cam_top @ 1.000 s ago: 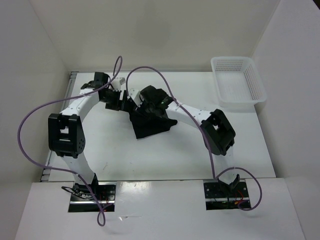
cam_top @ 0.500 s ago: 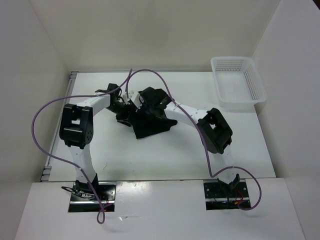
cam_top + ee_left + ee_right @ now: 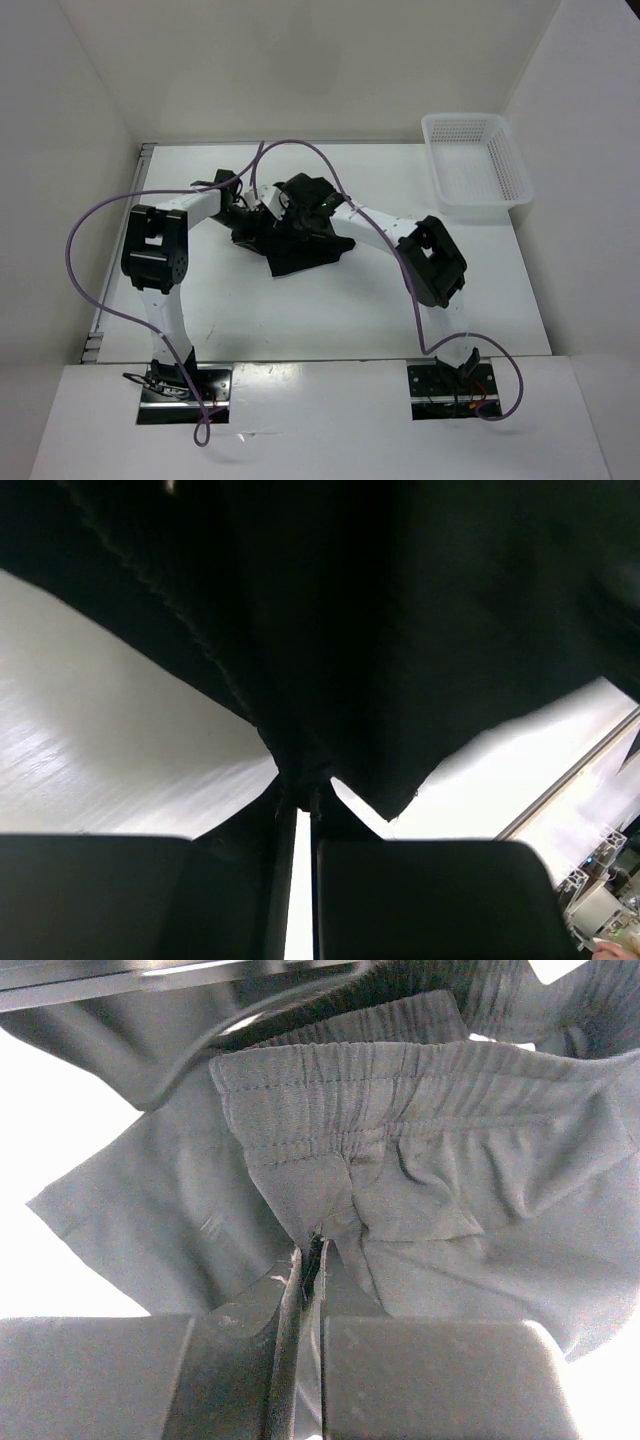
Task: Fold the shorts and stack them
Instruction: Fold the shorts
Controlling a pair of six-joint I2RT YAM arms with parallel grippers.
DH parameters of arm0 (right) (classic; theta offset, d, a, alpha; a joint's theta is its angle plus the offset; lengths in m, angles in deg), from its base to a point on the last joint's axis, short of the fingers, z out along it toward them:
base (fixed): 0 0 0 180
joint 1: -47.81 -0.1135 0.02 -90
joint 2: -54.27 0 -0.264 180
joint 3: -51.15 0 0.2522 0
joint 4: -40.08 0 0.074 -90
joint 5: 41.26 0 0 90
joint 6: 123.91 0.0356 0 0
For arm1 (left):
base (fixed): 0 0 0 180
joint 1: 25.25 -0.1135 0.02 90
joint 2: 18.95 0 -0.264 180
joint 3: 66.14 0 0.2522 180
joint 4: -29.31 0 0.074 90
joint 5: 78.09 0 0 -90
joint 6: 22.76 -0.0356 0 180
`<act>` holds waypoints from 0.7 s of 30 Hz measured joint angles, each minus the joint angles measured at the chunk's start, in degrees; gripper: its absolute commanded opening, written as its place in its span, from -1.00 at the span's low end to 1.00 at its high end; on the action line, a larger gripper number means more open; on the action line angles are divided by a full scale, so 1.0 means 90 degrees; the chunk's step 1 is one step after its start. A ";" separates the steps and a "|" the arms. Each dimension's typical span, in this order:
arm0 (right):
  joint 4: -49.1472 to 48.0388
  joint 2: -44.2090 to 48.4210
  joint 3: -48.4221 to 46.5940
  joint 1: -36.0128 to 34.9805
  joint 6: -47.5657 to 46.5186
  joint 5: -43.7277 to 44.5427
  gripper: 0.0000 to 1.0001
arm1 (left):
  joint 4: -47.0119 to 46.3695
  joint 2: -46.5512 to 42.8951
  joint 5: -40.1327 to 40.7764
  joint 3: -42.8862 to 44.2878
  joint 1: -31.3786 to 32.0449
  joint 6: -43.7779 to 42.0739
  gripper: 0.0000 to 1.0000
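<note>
The black shorts (image 3: pixel 305 250) lie crumpled at the middle of the white table. From the left, my left gripper (image 3: pixel 250 224) reaches their left edge, and in the left wrist view it (image 3: pixel 302 788) is shut on a bunched fold of the dark cloth (image 3: pixel 400 630). My right gripper (image 3: pixel 290 214) is over the top of the heap. In the right wrist view it (image 3: pixel 314 1250) is shut on a pinch of cloth just below the gathered elastic waistband (image 3: pixel 400 1100). The two grippers sit close together.
A white mesh basket (image 3: pixel 475 165) stands at the back right corner of the table. White walls close in the table (image 3: pixel 300 320) at the back and both sides. Purple cables loop above both arms.
The left arm has swung in from the back left onto the shorts' left edge. Both grippers have closed on the cloth. The right arm has hardly moved.
</note>
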 measured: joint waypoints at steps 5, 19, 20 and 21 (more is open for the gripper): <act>0.0308 0.0699 0.0109 0.0007 -0.0172 -0.0556 -1.00 | 0.0000 0.0034 -0.0005 0.0000 -0.0107 -0.0002 -0.81; 0.0452 0.1139 0.1158 -0.0391 -0.0923 -0.1076 -1.00 | -0.0002 0.0034 0.0000 0.0002 -0.0146 -0.0002 -0.80; 0.0430 0.1076 0.1158 -0.0440 -0.0950 -0.1061 -0.94 | 0.0000 0.0034 -0.0002 0.0002 -0.0146 -0.0005 -0.72; 0.0406 0.1010 0.1158 -0.0476 -0.0976 -0.1035 -0.80 | 0.0000 0.0034 0.0000 0.0002 -0.0148 -0.0010 -0.68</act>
